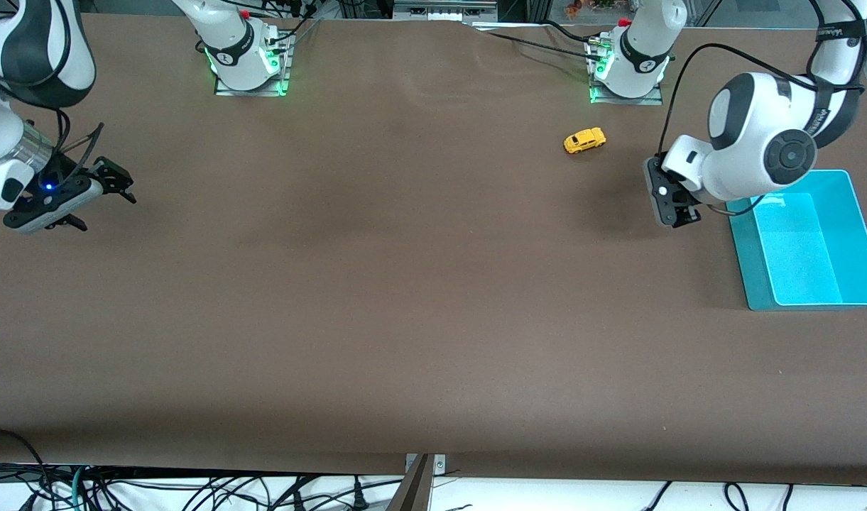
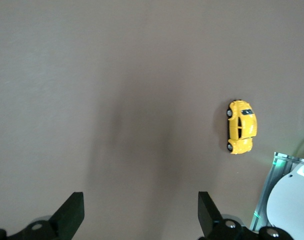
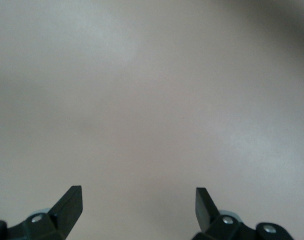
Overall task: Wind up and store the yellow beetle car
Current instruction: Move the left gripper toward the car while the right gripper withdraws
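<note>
The yellow beetle car (image 1: 584, 140) stands on its wheels on the brown table, close to the left arm's base. It also shows in the left wrist view (image 2: 241, 126). My left gripper (image 1: 671, 206) is open and empty, up over the table between the car and the blue bin, nearer the bin. Its fingers (image 2: 72, 214) frame bare table. My right gripper (image 1: 113, 186) is open and empty over the right arm's end of the table, far from the car. Its fingers (image 3: 69, 204) show only bare table.
A turquoise bin (image 1: 809, 245) stands at the left arm's end of the table, nearer the front camera than the car. The left arm's base (image 1: 628, 67) and the right arm's base (image 1: 248, 60) stand along the table's top edge. Cables hang below the front edge.
</note>
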`<state>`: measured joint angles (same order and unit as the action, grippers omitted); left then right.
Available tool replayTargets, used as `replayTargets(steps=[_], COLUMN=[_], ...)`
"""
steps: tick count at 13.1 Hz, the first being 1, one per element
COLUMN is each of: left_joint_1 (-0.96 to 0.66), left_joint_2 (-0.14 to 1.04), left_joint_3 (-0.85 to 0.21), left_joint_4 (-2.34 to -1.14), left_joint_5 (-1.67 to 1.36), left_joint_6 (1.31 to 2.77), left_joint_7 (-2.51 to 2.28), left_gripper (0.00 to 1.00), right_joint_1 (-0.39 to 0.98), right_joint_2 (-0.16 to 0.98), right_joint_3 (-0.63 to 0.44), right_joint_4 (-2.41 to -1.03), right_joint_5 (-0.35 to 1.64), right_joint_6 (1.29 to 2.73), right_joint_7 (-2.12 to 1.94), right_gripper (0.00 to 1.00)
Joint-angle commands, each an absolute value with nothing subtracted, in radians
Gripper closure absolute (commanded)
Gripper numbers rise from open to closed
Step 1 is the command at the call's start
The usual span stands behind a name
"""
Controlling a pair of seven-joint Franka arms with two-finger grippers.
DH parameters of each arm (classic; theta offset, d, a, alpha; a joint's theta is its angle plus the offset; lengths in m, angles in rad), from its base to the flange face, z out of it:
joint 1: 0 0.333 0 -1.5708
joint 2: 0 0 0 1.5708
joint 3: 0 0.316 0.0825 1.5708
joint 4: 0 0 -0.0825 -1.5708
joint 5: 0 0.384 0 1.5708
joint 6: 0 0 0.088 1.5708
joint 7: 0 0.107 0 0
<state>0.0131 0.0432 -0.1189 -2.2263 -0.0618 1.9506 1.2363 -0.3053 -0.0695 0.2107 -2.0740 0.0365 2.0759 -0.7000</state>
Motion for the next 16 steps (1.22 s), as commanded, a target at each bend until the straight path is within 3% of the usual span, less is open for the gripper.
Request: replayTargets(steps=[1,6,16], left_joint_1=[0.018,0.018,0.018], left_joint_2=[-0.003,-0.017,-0.051], left_joint_3=[-0.155,-0.176,-0.244], left_joint_4=[-2.31,-2.416,-2.592], left_joint_5=[-0.049,-0.054,-0.057], left_joint_6=[1.994,2.109,2.33], left_joint_7=[1.229,1.229,1.232], left_gripper=[0.0,0.0,0.0], right_joint_1=[-0.302,-0.272,-0.265], right_joint_2=[-0.136,-0.19,-0.144], right_joint_3=[0.212,0.215,0.219], right_joint_4=[-2.102,-2.079,-2.043], right_joint_5=[0.049,0.048,0.032], right_joint_6=[2.019,1.927,1.859], right_joint_7=[-0.571,-0.352,-0.184], right_gripper=[0.0,0.0,0.0])
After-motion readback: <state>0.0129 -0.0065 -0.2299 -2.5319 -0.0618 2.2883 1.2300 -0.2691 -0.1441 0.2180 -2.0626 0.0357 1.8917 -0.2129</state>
